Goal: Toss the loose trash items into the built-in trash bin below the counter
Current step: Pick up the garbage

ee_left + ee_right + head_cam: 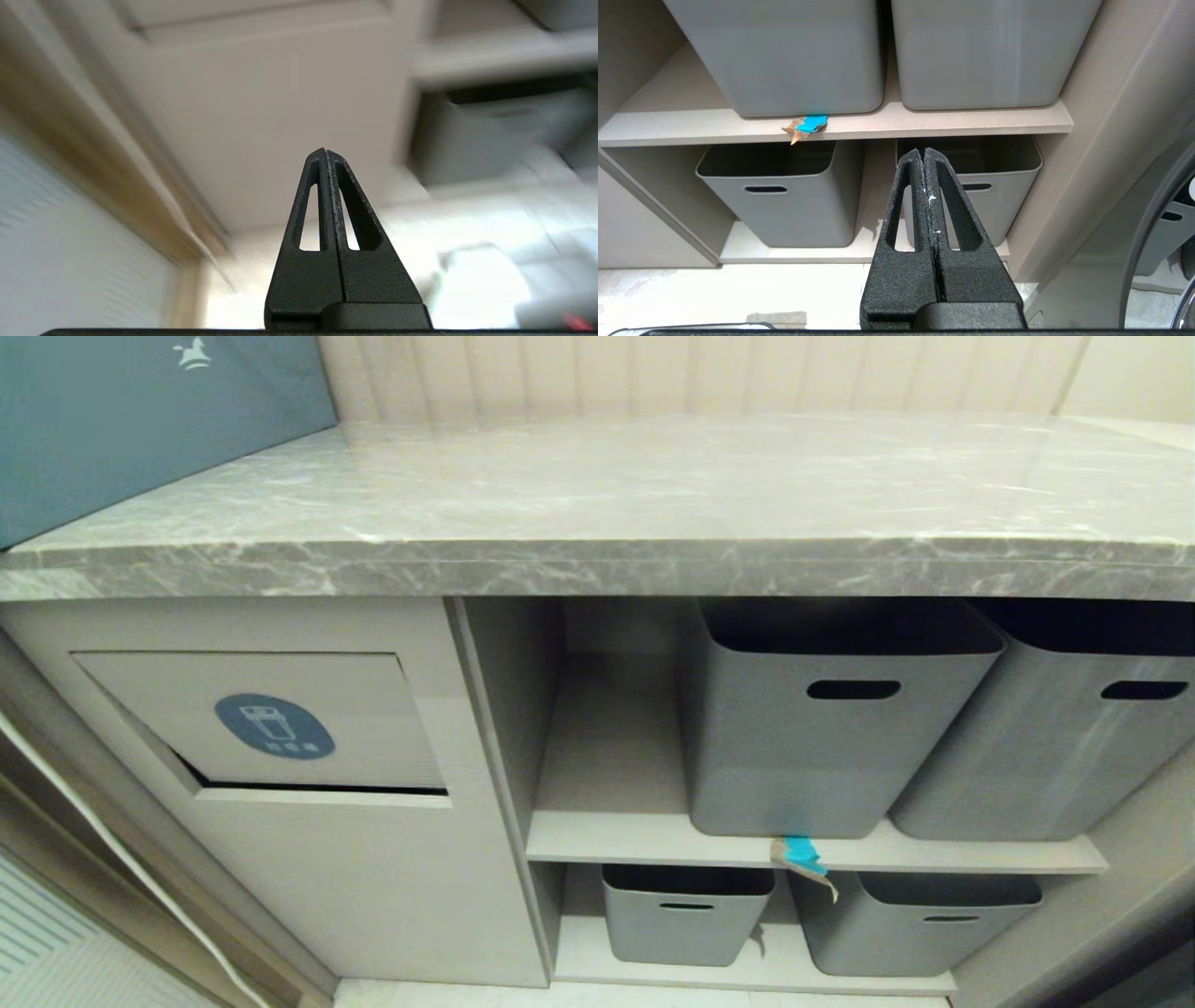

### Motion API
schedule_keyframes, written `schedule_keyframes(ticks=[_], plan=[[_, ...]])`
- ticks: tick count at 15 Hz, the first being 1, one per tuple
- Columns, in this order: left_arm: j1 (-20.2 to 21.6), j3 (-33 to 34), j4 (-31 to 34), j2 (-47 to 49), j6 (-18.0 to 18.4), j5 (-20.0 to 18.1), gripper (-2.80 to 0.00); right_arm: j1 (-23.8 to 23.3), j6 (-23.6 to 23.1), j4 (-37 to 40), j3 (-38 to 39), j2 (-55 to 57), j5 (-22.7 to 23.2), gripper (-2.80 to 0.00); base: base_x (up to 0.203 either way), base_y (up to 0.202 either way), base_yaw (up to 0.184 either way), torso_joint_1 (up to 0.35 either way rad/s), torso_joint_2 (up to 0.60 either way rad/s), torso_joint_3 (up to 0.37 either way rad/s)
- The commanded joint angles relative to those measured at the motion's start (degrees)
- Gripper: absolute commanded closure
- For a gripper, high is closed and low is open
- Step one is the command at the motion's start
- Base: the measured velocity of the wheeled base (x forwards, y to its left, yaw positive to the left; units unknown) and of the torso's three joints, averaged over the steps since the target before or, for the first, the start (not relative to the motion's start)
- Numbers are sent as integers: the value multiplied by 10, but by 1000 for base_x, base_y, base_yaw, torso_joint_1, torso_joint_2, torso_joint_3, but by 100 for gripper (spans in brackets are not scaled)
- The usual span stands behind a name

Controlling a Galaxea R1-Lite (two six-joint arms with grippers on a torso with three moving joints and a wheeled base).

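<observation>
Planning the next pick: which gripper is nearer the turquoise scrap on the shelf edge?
Right, probably. The right gripper, shut, faces the tub shelves below the scrap. The left gripper, shut, faces the plain cabinet front beside those shelves, with no scrap in its view.

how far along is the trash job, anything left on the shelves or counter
Done: no scraps show on the grey marble-look counter.
In hand: nothing; the left gripper and right gripper are both shut and empty.
Left: one turquoise-tape cardboard scrap sits on the upper shelf edge; the beige bin flap awaits it.
</observation>
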Motion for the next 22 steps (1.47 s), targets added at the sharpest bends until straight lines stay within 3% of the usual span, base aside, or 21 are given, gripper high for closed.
schedule_keyframes(ticks=[1, 5, 7, 11, 13, 14, 17, 19, 21, 22], plan=[[0, 27, -65, -22, 6, 27, 0, 0, 1, 0, 1, 1, 0, 0, 0, 0, 0, 0, 0, 0], [0, 27, -52, -22, -1, 15, 0, 0, -10, -1, -9, 0, -1, 0, 0, 0, 0, 0, 0, 0], [0, 28, -53, -22, -13, 17, 0, 1, -9, 9, -80, 32, 6, 0, 0, 0, 0, 0, 0, 0], [0, 36, -50, -22, -131, 51, 0, 1, 64, 24, -204, 268, 27, 0, 0, 0, 0, 0, 0, 0], [0, 36, -51, -22, -135, 53, 0, 5, 136, 31, -222, 377, 75, 0, 0, 0, 0, 0, 0, 0], [0, 36, -51, -22, -135, 53, 0, 7, 175, 43, -215, 421, 120, 0, 0, 0, 0, 0, 0, 0], [0, 36, -51, -22, -135, 53, 0, 12, 290, 85, -137, 499, 249, 0, 0, 0, 0, 0, 0, 0], [0, 36, -51, -22, -135, 53, 0, 13, 389, 89, -126, 531, 289, 0, 0, 0, 0, 0, 0, 0], [0, 36, -51, -22, -135, 53, 0, 14, 528, 70, -150, 545, 320, 0, 0, 0, 0, 0, 0, 0], [0, 36, -51, -22, -135, 53, 0, 19, 574, 53, -167, 565, 327, 0, 0, 0, 0, 0, 0, 0]])
